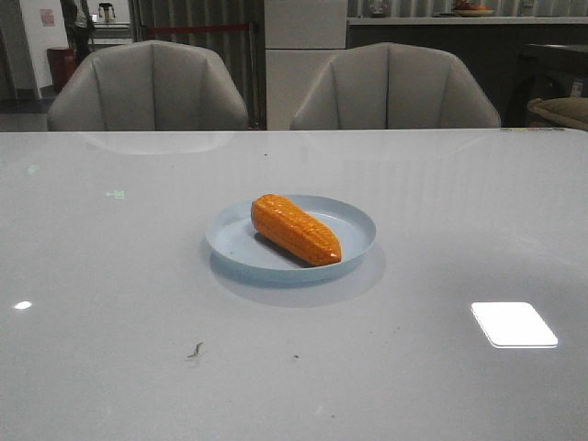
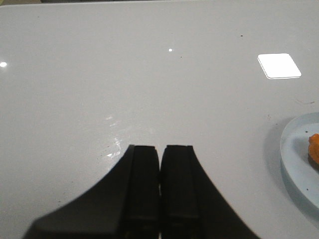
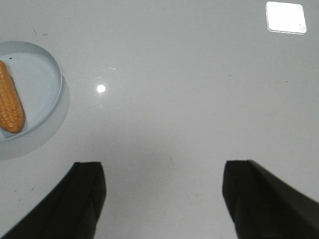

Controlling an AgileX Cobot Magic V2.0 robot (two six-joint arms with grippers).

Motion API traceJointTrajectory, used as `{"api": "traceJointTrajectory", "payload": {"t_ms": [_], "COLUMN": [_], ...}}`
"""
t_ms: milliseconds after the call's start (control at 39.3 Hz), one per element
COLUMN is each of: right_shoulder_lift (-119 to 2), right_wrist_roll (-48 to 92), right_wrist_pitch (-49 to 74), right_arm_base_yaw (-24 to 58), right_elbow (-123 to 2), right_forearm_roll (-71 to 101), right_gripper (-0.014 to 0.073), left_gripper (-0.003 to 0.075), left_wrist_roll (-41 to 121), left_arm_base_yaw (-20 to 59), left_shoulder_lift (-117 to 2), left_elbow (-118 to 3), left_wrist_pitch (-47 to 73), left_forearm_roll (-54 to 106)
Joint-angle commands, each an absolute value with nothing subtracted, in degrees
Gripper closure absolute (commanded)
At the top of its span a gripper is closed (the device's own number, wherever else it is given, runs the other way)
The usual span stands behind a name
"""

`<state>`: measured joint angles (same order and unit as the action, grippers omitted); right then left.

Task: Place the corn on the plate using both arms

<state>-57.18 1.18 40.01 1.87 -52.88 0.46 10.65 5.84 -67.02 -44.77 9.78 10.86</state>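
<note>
The orange toy corn cob with bumpy kernel rows (image 1: 296,229) lies on its side inside the round, shallow, pale blue plate (image 1: 354,213), which sits near the middle of the glossy pale grey bench (image 1: 110,312). In the front view the cob runs diagonally across the plate, one end toward the far left rim and the other toward the near right rim; which end is the tapered one is hard to judge from here. Neither arm appears in the front view at all. In the left wrist view the left black tool (image 2: 160,189) has its two fingers pressed together with only a thin dark seam between them, holding nothing, above bare bench surface; the plate (image 2: 294,164) is cut off by the frame edge there, and only a small orange scrap of the corn (image 2: 314,148) shows. In the right wrist view the right black tool (image 3: 162,199) is spread wide, its two fingers well apart with bare bench between them, and both fingers are cropped by the frame. The plate (image 3: 47,64) in that view is also cut off at the edge, with part of the corn (image 3: 10,103) visible inside it, well apart from the tool. Two grey padded chairs (image 1: 152,87) stand behind the bench, and a bright rectangular light reflection (image 1: 514,324) lies on its surface.
</note>
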Motion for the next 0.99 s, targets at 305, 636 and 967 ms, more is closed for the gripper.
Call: {"api": "traceJointTrajectory", "payload": {"t_ms": [305, 636, 967], "right_shoulder_lift": [-56.29, -56.29, -56.29], "right_wrist_roll": [1.16, 1.16, 1.16], "right_wrist_pitch": [35.95, 35.95, 35.95], "right_arm_base_yaw": [1.53, 1.53, 1.53], "right_elbow": [-54.52, -54.52, -54.52], "right_forearm_roll": [0.69, 0.69, 0.69], "right_gripper": [-0.0001, -0.0001, -0.0001], "left_gripper": [0.0626, 0.0626, 0.0626], "left_wrist_roll": [8.99, 8.89, 8.89], "left_arm_base_yaw": [5.94, 5.68, 4.98], "left_shoulder_lift": [-53.81, -28.02, -3.64], "left_elbow": [-36.92, -19.57, -4.66], "left_wrist_pitch": [3.00, -3.53, -3.53], "left_forearm_roll": [11.10, 8.41, 8.41]}}
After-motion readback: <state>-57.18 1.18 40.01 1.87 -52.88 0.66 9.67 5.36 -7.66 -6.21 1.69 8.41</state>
